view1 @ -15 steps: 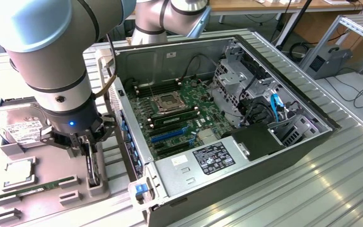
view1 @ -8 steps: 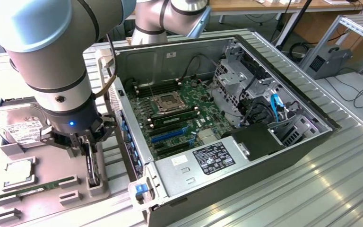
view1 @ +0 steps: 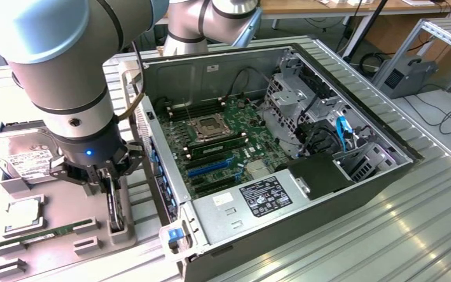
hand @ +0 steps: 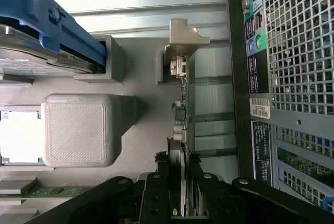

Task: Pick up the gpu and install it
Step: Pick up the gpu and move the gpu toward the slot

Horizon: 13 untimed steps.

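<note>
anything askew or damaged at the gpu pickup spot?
Nothing stands out. The gpu stands on edge, straight in its grey holder, with the gripper closed on it; no visible damage.

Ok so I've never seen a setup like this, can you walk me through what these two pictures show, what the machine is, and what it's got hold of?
The big grey tube is a robot arm with a grasping tool at its end. One picture comes from a camera off to the side; the other from a camera on the arm's wrist, looking past the tool. On the table lies an open computer case with its motherboard exposed. Toward the exterior view's left, a grey tray holds spare parts: a hard drive, a processor chip, a green memory stick. The tool is closed on the gpu, a thin card standing on edge in its tray holder.
</note>
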Available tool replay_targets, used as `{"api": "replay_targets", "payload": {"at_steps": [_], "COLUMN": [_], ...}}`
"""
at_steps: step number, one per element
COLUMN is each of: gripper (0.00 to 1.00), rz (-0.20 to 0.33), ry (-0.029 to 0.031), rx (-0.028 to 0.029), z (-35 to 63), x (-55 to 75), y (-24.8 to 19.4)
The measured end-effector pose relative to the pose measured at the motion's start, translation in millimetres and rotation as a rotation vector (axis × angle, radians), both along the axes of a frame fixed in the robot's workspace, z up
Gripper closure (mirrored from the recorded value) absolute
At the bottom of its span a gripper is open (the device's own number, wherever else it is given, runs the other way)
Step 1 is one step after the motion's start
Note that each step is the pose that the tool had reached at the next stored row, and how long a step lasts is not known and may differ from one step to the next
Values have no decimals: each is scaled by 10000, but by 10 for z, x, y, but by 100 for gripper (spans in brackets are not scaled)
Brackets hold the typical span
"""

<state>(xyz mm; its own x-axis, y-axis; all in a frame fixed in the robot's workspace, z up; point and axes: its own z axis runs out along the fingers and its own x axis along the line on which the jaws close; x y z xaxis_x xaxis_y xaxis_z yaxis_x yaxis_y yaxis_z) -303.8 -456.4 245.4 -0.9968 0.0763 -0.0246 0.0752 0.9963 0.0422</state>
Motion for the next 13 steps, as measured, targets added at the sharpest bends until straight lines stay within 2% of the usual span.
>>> {"api": "replay_targets", "payload": {"at_steps": [13], "gripper": [74], "rz": [1], "ry": [0], "rx": [-1], "z": [101], "x": [0], "y": [6]}}
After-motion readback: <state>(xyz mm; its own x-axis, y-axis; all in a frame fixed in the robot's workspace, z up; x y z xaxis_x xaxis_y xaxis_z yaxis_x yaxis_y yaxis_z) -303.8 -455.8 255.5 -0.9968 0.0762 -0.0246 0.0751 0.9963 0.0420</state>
